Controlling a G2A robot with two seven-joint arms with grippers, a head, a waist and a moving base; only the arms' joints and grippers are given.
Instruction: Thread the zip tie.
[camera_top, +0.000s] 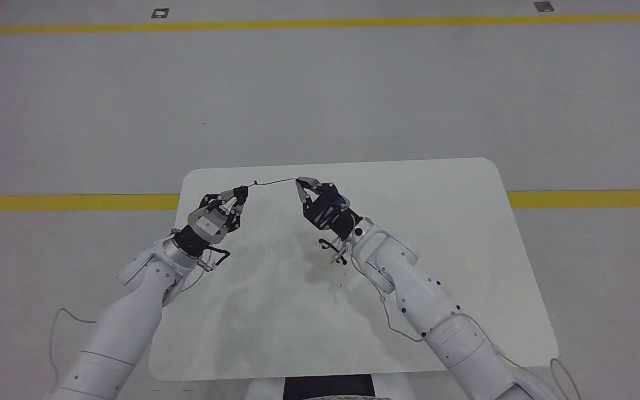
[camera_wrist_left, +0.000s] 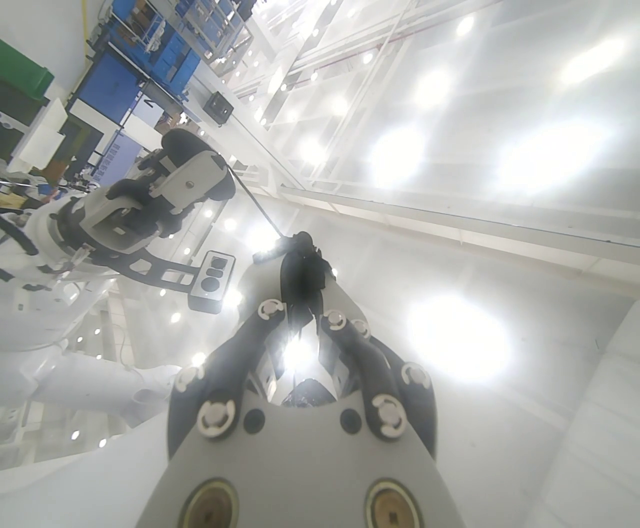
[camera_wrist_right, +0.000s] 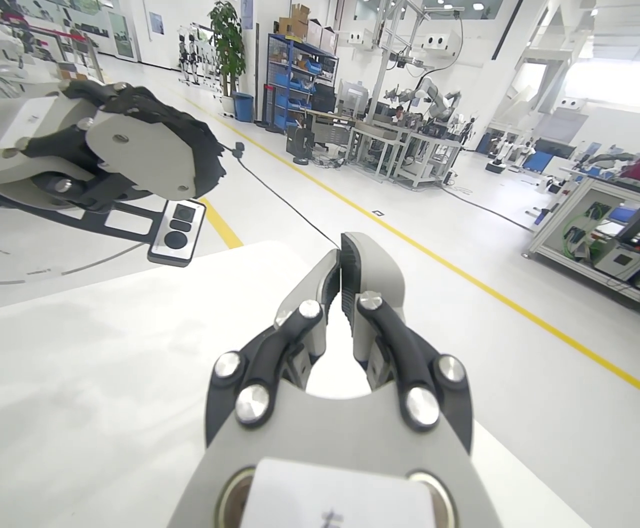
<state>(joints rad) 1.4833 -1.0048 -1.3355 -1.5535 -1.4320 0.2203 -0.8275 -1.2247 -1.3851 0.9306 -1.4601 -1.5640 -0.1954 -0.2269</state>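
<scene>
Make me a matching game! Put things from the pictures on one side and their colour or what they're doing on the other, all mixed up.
1. zip tie
2. table
3. floor line
4. right gripper

a. yellow
b. pinching one end of the strap
c. white
d. thin and black, held above the table

Pairs: 1-d, 2-c, 3-a, 4-b
</scene>
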